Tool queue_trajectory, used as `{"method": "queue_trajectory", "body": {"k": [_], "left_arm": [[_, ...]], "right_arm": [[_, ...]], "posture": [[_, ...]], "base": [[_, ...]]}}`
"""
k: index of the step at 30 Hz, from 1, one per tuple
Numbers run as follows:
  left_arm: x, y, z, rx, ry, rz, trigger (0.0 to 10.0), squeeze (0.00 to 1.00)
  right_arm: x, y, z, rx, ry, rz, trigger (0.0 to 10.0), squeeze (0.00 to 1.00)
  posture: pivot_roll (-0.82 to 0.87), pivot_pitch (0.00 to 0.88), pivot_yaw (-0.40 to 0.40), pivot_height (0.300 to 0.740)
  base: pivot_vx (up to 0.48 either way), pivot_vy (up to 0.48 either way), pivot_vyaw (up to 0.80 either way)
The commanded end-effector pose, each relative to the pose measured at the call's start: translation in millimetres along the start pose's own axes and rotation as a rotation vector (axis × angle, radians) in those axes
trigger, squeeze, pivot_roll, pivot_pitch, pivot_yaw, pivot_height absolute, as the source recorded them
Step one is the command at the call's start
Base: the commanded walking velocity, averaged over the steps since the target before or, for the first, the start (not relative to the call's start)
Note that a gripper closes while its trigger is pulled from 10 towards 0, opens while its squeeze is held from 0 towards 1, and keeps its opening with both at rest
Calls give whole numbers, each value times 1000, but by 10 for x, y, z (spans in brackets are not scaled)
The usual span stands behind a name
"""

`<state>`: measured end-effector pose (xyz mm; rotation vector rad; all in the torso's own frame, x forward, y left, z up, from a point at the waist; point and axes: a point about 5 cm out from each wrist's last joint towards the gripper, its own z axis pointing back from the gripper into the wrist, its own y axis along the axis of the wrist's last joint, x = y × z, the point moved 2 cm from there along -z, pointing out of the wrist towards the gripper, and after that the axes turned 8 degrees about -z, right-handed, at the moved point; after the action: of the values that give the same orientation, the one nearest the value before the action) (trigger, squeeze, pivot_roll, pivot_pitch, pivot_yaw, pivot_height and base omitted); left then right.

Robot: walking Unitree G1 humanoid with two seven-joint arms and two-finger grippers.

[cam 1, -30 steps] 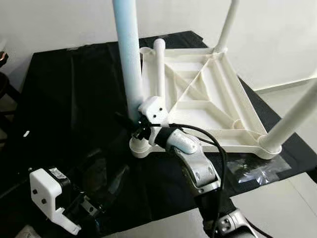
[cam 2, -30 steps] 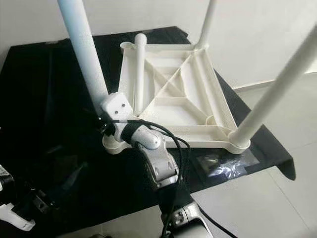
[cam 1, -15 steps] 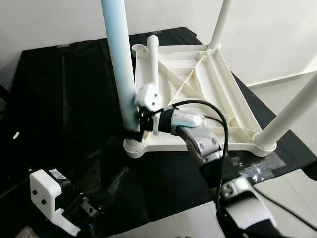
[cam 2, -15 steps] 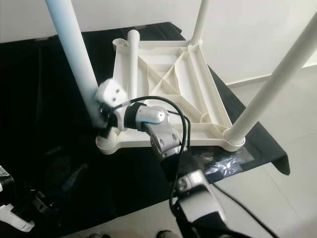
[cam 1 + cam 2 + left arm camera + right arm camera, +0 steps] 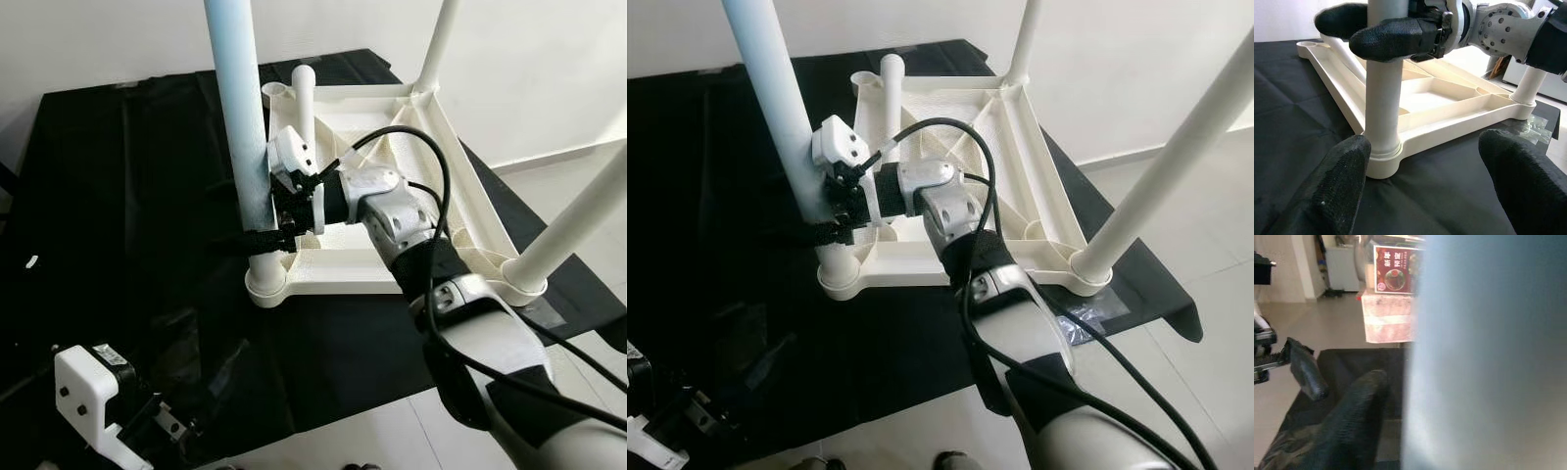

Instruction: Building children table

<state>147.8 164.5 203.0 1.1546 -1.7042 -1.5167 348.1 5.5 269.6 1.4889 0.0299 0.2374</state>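
Note:
The white children's table (image 5: 431, 127) lies upside down on a black cloth (image 5: 118, 196). Three white legs stand up from its corners, and a loose fourth leg (image 5: 303, 98) lies on its underside. My right gripper (image 5: 263, 235) is open around the near-left leg (image 5: 235, 108), just above its socket. In the right wrist view that leg (image 5: 1488, 357) is a pale blur beside one black finger (image 5: 1352, 421). My left gripper (image 5: 1425, 191) hangs low over the cloth in front of that corner. It is open with nothing between its fingers.
A clear plastic bag (image 5: 1073, 323) lies on the cloth by the near-right corner leg (image 5: 578, 220). The far leg (image 5: 436, 44) rises at the back. Pale tiled floor (image 5: 1176, 225) runs along the cloth's right and near edges. A white wall stands behind.
My right wrist has swung up and round to the table side of the near-left leg, with its fingers now open around the leg. The left gripper sits slightly lower in view.

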Motion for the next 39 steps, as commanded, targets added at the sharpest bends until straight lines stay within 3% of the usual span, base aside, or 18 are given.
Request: {"method": "queue_trajectory", "body": {"k": [1,12,13,14,15,16,17,18,19,21,22,24,31,32,36,37,38,39], "left_arm": [[11,30,17,-5,-1,-11,10000,0],[12,28,8,-2,1,-13,10000,0],[6,18,-1,-1,-1,-14,10000,0],[2,16,-5,1,-3,-15,10000,0],[2,16,-5,1,-3,-15,10000,0],[0,16,-8,2,-4,-16,10000,0],[0,16,-8,2,-4,-16,10000,0],[-9,21,-7,3,-4,-17,10000,0],[-25,18,-6,3,-5,-19,10000,0],[-25,18,-6,3,-5,-19,10000,0],[-36,16,-4,2,-4,-20,10000,0],[-36,6,-16,3,-10,-19,10000,0],[-45,5,-56,12,-24,-30,10000,0],[-52,7,-50,10,-22,-34,10000,0],[-54,11,-45,8,-21,-38,10000,0],[-54,12,-45,8,-21,-39,10000,0],[-46,15,-48,8,-24,-38,10000,0],[-46,15,-48,8,-24,-38,10000,0]], "right_arm": [[-20,14,-57,5,50,7,0,0],[54,-41,83,47,-73,32,0,0],[68,-198,153,50,-243,21,0,0],[118,-385,198,10,-526,10,0,0],[118,-385,198,10,-526,10,0,0],[137,-501,272,-19,-736,17,0,0],[137,-501,272,-19,-736,17,0,0],[0,-647,306,4,-944,-42,0,0],[-203,-726,286,4,-1042,-42,0,0],[-203,-726,286,4,-1042,-42,0,0],[-343,-742,257,16,-1065,-41,0,0],[-428,-767,175,20,-1036,-55,0,0],[-285,-749,49,24,-930,-51,0,0],[-280,-748,24,30,-916,-65,10000,0],[-287,-714,-9,36,-904,-87,10000,0],[-307,-698,-18,34,-916,-94,10000,302],[-317,-638,-14,51,-909,-134,10000,1000],[-317,-638,-14,51,-909,-134,10000,1000]], "posture": [[133,230,-55,740],[124,228,-59,740],[128,218,-56,740],[134,216,-59,740],[134,216,-59,740],[134,216,-59,740],[134,216,-59,740],[123,215,-54,740],[121,215,-43,740],[121,215,-43,740],[121,215,-43,740],[112,190,-31,740],[125,172,-41,740],[130,168,-40,740],[131,168,-39,740],[131,168,-39,740],[133,171,-39,740],[133,171,-39,740]], "base": [[0,0,0],[0,0,0],[0,0,0],[0,0,0],[0,0,0],[0,0,0],[0,0,0],[0,0,0],[0,0,0],[0,0,0],[0,0,0],[0,0,0],[0,0,0],[0,0,0],[0,0,0],[0,0,0],[0,0,0],[0,0,0]]}}
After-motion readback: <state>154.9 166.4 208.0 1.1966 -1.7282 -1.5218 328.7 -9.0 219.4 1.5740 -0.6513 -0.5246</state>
